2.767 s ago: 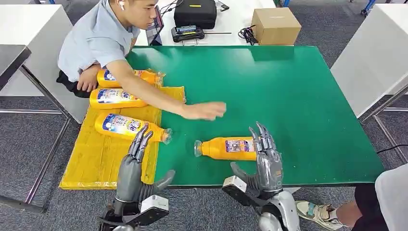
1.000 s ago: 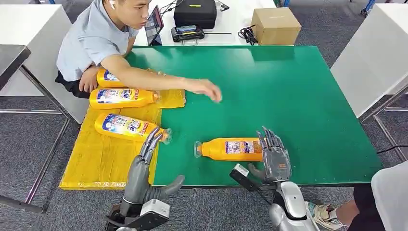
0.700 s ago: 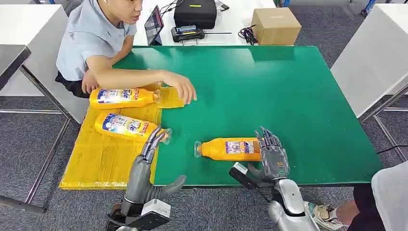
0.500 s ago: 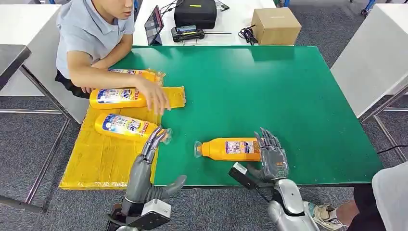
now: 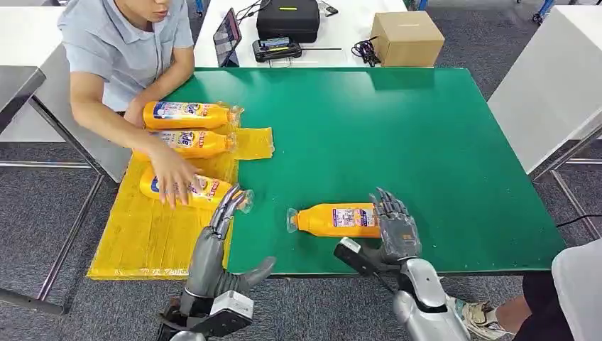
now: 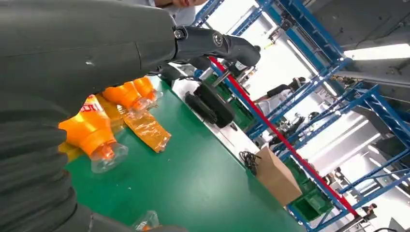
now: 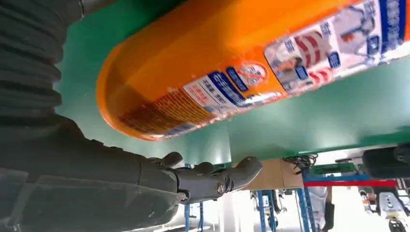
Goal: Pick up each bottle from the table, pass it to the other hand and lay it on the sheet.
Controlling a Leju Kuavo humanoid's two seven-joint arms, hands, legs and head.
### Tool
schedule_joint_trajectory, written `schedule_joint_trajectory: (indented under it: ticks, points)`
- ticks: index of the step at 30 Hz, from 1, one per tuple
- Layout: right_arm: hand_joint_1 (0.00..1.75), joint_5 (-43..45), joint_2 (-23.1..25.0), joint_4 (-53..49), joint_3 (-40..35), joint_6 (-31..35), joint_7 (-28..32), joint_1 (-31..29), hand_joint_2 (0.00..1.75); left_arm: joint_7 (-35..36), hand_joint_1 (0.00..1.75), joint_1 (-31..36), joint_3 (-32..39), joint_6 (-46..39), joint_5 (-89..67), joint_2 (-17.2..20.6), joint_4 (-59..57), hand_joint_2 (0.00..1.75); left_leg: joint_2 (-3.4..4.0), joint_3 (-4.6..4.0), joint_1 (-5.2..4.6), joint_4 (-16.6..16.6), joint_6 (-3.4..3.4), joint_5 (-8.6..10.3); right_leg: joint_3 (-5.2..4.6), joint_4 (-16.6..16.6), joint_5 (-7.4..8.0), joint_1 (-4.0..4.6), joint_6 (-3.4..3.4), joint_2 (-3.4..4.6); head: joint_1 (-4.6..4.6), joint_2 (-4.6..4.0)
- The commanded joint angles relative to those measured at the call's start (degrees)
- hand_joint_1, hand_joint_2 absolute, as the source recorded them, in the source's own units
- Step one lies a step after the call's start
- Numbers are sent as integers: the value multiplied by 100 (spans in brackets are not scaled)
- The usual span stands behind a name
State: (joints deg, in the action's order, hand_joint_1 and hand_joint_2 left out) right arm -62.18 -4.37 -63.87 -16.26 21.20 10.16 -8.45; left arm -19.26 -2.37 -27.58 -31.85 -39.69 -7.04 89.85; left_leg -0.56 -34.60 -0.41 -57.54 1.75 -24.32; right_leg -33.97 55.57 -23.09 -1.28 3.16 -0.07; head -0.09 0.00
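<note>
An orange bottle (image 5: pixel 334 219) lies on its side on the green table (image 5: pixel 426 142), cap pointing towards the sheet. My right hand (image 5: pixel 395 229) is open at the bottle's base end, fingers spread and not wrapped around it. The right wrist view shows the bottle (image 7: pixel 217 63) close over the palm of the right hand (image 7: pixel 121 188), with the fingers (image 7: pixel 217 180) stretched out straight. My left hand (image 5: pixel 213 245) is open at the table's near edge, by the yellow sheet (image 5: pixel 142 238). Three bottles (image 5: pixel 186 114) (image 5: pixel 195 142) (image 5: pixel 206 190) lie on the sheet.
A person sits at the far left, one hand (image 5: pixel 170 177) resting on the nearest sheet bottle. Behind the table stand a cardboard box (image 5: pixel 407 37), a black case (image 5: pixel 287 18) and a tablet (image 5: pixel 228 35). Another person's shoe (image 5: pixel 468 312) is at the near right.
The person's arm has drawn back from the middle of the table to the sheet and now rests on the nearest bottle. My right hand has edged closer to the bottle's base.
</note>
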Motion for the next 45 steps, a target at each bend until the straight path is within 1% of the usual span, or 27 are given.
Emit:
schedule_joint_trajectory:
  ticks: [1, 3, 5, 6, 8, 9, 11, 12, 15, 17, 26, 29, 30, 32, 33, 39, 42, 43, 44, 45]
  points:
    - [0, 101, -128, 281, -270, -624, -457, -508, 175, 68, 0, 222, -147, 34, -20, 82, -369, 175, 7, 8, 0, 1, -5, -3, 6, -1, -1, 1, -7, 5, 0, 0]
    - [0, -25, -154, 502, -342, -824, -683, -604, 175, 95, 0, 241, -157, 43, -31, 67, -397, 175, 11, 17, 4, 1, -9, -7, 15, -3, -4, 5, -12, 8, 0, 0]
    - [0, -28, -182, 817, -426, -982, -736, -732, 175, 122, 0, 284, -176, 57, -48, 59, -445, 175, 9, 12, 3, 2, -6, -4, 11, -3, -1, 3, -8, 6, 0, 0]
    - [0, -29, -181, 883, -444, -1013, -742, -760, 175, 131, 0, 294, -180, 61, -58, 59, -457, 175, 14, 24, 9, -1, -11, -11, 26, -5, -5, 10, -15, 9, 0, 0]
    - [0, -29, -181, 883, -444, -1013, -742, -760, 175, 131, 0, 294, -180, 61, -58, 59, -457, 175, 7, 15, 3, 4, -6, -4, 15, -6, -1, 4, -8, 4, 0, 0]
    - [0, -29, -181, 883, -444, -1013, -742, -760, 175, 131, 0, 294, -180, 61, -58, 59, -457, 175, 10, 25, 8, 2, -11, -9, 27, -8, -4, 9, -14, 6, 0, 0]
    - [0, -17, -169, 953, -463, -1069, -814, -797, 175, 162, 0, 306, -178, 60, -86, 57, -461, 175, 3, 11, 2, 3, -5, -2, 11, -4, -1, 2, -7, 1, 0, 0]
    - [0, -23, -166, 965, -480, -1096, -848, -816, 175, 181, 0, 308, -178, 63, -107, 57, -455, 175, 6, 25, 10, 0, -12, -9, 27, -6, -6, 11, -15, 2, 0, 0]
    - [0, -17, -138, 997, -495, -1124, -885, -870, 175, 205, 0, 336, -200, 82, -155, 58, -433, 175, 11, 29, 9, 2, -12, -10, 29, -7, -5, 11, -16, 7, -2, 0]
    - [0, -17, -138, 997, -495, -1124, -885, -870, 175, 205, 0, 336, -200, 82, -155, 58, -433, 175, 6, 14, 4, 1, -7, -4, 14, -5, -1, 5, -9, 3, 0, 0]
    - [0, 12, -134, 1069, -519, -1157, -887, -853, 175, 218, 0, 346, -214, 85, -181, 69, -420, 175, 6, 32, 11, 1, -12, -10, 33, -7, -6, 12, -15, 2, -2, 0]
    - [2, 458, -204, 1138, -479, -1411, -553, -849, 175, 214, 0, 399, -240, 80, -174, 91, -518, 175, 3, 28, 8, 4, -10, -5, 30, -9, -3, 9, -12, -2, 0, 0]
    - [30, 554, -214, 1151, -462, -1434, -477, -846, 175, 203, 0, 414, -249, 88, -163, 95, -541, 175, 2, 33, 10, 3, -12, -8, 36, -9, -5, 11, -15, -3, 0, 0]
    - [150, 620, -251, 1181, -494, -1454, -431, -874, 175, 177, 0, 445, -263, 97, -120, 99, -586, 175, -2, 32, 11, 2, -11, -6, 36, -10, -5, 12, -14, -7, 0, 0]
    - [154, 656, -255, 1188, -496, -1461, -424, -882, 175, 174, 0, 459, -271, 96, -116, 98, -604, 175, -2, 31, 9, 1, -11, -6, 33, -8, -4, 10, -14, -6, 0, 0]
    - [154, 666, -265, 1190, -496, -1468, -421, -892, 175, 173, 0, 468, -276, 97, -114, 95, -617, 175, -3, 33, 7, 5, -9, -2, 34, -9, -2, 8, -11, -7, 0, 0]
    - [150, 832, -302, 1233, -565, -1616, -355, -917, 175, 136, 0, 490, -313, 102, -39, 105, -640, 175, 1, 40, 8, 5, -10, -6, 40, -10, -4, 9, -12, -3, -2, 0]
    - [148, 1045, -332, 1263, -574, -1770, -224, -920, 175, 99, 0, 518, -335, 95, 4, 113, -684, 175, 0, 33, 4, 4, -7, -2, 32, -7, -2, 5, -8, -4, 0, 0]
    - [154, 1068, -352, 1275, -576, -1791, -210, -923, 175, 93, 0, 529, -339, 93, 12, 108, -697, 175, -1, 43, 11, 5, -12, -7, 45, -12, -5, 12, -14, -6, 0, 0]
    - [152, 1224, -382, 1302, -559, -1856, -122, -925, 175, 54, 0, 555, -351, 79, 61, 111, -740, 175, -3, 43, 9, 5, -10, -5, 45, -11, -5, 10, -12, -9, 0, 0]
